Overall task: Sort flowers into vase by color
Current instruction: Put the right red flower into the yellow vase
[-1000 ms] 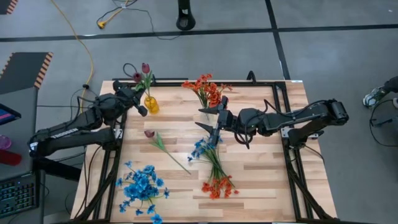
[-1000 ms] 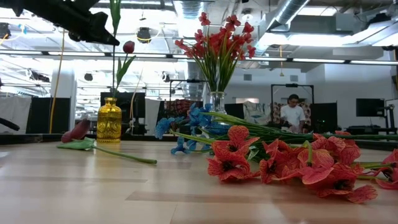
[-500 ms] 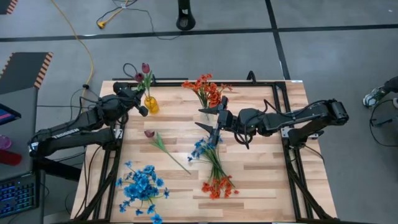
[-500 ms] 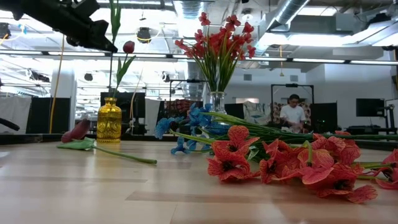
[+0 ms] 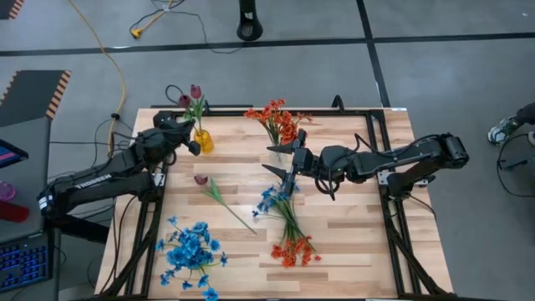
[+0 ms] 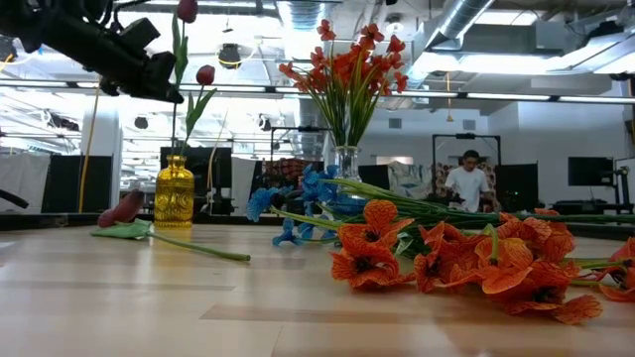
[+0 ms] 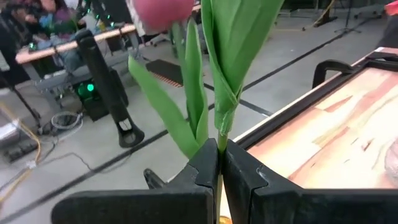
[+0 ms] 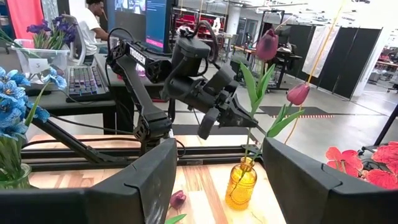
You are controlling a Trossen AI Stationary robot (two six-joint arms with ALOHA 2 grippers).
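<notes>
While pinched by the left gripper (image 7: 219,163), a tulip (image 6: 180,45) is held upright, bud topmost, over the yellow vase (image 6: 174,191).

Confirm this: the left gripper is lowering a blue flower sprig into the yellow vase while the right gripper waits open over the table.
Not quite. The left gripper is shut on a maroon tulip, not a blue sprig; the right wrist view shows it above the yellow vase. The right gripper does wait open over the table.

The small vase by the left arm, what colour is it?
Amber yellow glass vase; the low view shows it best.
</notes>
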